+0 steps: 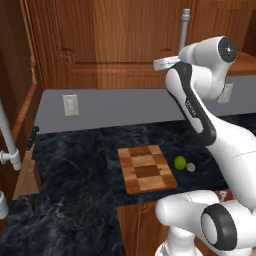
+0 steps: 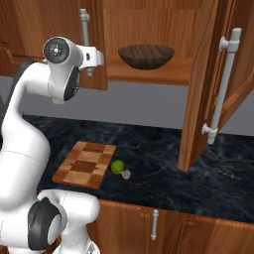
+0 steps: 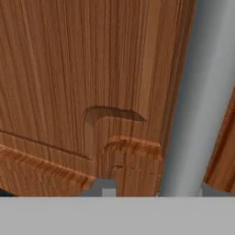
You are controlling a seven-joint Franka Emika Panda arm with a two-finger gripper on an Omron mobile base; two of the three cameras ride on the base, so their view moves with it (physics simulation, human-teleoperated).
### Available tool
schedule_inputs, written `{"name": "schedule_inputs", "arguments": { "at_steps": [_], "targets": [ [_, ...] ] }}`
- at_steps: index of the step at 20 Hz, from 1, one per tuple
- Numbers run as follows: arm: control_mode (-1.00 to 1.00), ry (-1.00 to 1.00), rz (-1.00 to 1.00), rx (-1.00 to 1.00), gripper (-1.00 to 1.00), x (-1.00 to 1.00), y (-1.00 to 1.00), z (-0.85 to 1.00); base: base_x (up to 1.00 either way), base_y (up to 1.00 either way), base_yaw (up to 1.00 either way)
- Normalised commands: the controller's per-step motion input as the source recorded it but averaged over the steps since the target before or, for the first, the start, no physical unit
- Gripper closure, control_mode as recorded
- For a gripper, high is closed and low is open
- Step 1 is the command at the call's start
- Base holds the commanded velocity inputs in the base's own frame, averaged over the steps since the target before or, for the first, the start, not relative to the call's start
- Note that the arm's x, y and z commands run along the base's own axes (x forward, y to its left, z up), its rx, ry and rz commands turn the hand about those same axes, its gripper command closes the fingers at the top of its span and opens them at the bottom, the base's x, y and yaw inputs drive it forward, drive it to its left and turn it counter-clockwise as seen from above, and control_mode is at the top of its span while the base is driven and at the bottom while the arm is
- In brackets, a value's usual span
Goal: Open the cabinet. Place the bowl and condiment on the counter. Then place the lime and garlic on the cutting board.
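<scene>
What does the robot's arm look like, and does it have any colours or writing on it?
The arm is smooth, shiny white, built from fat rounded tubes. Its joints are dark, with black rings around round grey caps like the one at the elbow. A black stripe runs along one segment, with tiny pale lettering, too small to read. No loose cables show.

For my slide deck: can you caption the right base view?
Right cabinet door open, bowl on the shelf; lime and garlic beside the cutting board.

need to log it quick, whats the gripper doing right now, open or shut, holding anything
gripper: up at the left cabinet door, beside its grey bar handle; whether the fingers are open, shut or gripping the handle cannot be told.
</scene>
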Motion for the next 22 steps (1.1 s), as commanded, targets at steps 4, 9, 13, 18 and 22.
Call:
{"name": "schedule_inputs", "arguments": {
  "at_steps": [4, 9, 13, 18, 22],
  "targets": [
    [-1.0, 0.0, 0.19, -0.1, 1.0, -1.0, 1.0, 0.09, 0.0, 0.0, 0.0],
    [-1.0, 0.03, 0.2, -0.12, 1.0, -1.0, 1.0, 0.02, 0.0, 0.0, 0.0],
    [-1.0, 0.06, 0.19, -0.12, 1.0, -1.0, 1.0, 0.0, 0.0, 0.0, 0.0],
    [-1.0, 0.04, 0.18, -0.08, 1.0, -1.0, 1.0, 0.0, 0.0, 0.0, 0.0],
    [-1.0, 0.0, 0.09, -0.03, -1.0, -0.98, 1.0, 0.0, 0.0, 0.0, 0.0]
  ]
}}
